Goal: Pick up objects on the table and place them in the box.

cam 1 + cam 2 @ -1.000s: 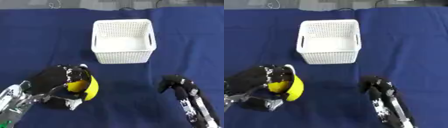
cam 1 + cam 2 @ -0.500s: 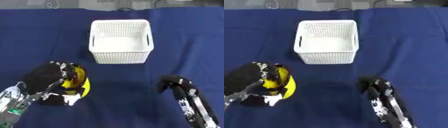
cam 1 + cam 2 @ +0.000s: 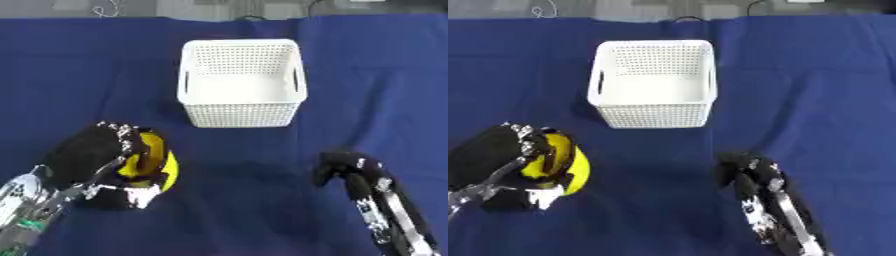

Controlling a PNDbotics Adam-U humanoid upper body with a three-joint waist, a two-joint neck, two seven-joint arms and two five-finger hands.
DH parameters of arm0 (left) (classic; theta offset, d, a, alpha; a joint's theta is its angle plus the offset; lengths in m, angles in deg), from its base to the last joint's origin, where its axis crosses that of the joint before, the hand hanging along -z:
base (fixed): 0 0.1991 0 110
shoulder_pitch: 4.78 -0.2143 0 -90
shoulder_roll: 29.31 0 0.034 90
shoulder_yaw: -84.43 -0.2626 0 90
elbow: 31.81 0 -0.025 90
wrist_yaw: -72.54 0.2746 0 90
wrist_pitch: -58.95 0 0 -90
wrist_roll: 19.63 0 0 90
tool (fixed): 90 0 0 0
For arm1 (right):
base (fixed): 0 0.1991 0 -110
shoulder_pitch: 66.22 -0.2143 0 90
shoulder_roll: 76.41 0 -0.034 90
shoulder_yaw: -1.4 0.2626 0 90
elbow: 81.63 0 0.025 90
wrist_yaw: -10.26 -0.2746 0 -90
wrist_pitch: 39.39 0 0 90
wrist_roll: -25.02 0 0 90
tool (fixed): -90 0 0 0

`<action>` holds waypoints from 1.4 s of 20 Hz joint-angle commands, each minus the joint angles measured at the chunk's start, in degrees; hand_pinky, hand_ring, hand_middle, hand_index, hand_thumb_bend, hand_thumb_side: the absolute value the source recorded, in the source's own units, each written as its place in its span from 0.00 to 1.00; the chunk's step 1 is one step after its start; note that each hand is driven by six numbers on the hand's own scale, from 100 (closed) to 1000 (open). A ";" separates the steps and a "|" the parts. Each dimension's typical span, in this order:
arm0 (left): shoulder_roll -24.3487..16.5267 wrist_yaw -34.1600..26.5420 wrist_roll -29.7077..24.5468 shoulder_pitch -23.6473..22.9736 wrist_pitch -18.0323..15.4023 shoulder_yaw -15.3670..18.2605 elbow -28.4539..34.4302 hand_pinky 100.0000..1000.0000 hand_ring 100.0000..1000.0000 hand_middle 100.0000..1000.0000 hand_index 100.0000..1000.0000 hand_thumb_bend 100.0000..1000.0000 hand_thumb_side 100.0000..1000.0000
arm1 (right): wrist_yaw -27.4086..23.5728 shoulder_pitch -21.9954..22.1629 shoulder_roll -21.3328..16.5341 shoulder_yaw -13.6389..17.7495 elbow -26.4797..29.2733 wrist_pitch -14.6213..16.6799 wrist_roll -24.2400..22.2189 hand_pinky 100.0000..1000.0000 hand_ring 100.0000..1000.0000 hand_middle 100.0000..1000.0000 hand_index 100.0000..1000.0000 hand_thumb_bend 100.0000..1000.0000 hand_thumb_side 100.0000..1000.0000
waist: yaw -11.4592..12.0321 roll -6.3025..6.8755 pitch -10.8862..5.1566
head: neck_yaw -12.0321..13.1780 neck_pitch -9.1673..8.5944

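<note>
Step in hand: the grasp/pick. The left hand (image 3: pixel 96 160) sits at near left, fingers (image 3: pixel 131 145) curled round a yellow object (image 3: pixel 156 167), which shows between the fingers and the thumb. Whether the yellow object is already clear of the table (image 3: pixel 385 75) or resting on its blue cloth cannot be told from these views. The white box (image 3: pixel 241 80) stands far of centre, upright, open top, nothing visible inside, well apart from the held object. Next move, as a judgement: lift clear, carry far and to the right until over the box opening, clear the near wall, then open the fingers and drop. Risk: clipping the near rim on approach, since the box looks light and could slide. The object is bright yellow, rounded, smooth-looking, with a curved edge; much of it is hidden by the hand, so its exact shape is unclear. The right hand (image 3: pixel 343 167) rests idle at near right, fingers curled, holding nothing.
</note>
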 commanded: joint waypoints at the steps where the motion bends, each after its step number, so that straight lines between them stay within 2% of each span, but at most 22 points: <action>1: -1.21 0.32 -1.49 -0.16 0.00 0.27 0.01 0.00 0.00 0.00 0.22 0.00 0.59 | 0.01 -0.29 0.60 0.07 0.69 -0.20 -0.20 0.44 0.50 0.55 0.79 0.00 0.86 | 0.09 -0.02 -0.94 | -0.30 -0.73; 3: -1.21 0.32 -2.38 -0.19 0.06 0.25 -0.01 0.00 0.00 0.00 0.16 0.00 0.58 | -0.02 -0.32 0.60 0.11 0.69 -0.28 -0.22 0.44 0.50 0.55 0.79 0.00 0.86 | 0.11 0.00 -0.96 | -0.32 -0.75; 7: -1.18 0.19 -3.68 -0.19 0.27 0.28 0.06 0.00 0.00 0.00 0.12 0.00 0.57 | -0.03 -0.37 0.62 0.18 0.69 -0.43 -0.29 0.44 0.50 0.55 0.79 0.00 0.86 | 0.13 0.01 -0.98 | -0.34 -0.76; 17: -1.18 -0.56 -3.90 -0.19 0.31 0.35 0.69 0.00 0.00 0.00 0.08 0.00 0.57 | 0.10 -0.50 0.78 0.26 0.69 -0.70 -0.48 0.44 0.50 0.55 0.80 0.00 0.86 | 0.20 -0.04 -0.92 | -0.26 -0.75; 28: -1.31 -0.90 -0.40 0.11 1.14 1.27 3.86 0.00 0.00 0.00 0.07 0.00 0.58 | 0.12 -0.44 0.88 0.32 0.69 -0.82 -0.57 0.44 0.50 0.55 0.80 0.00 0.86 | 0.28 -0.08 -1.05 | -0.22 -0.78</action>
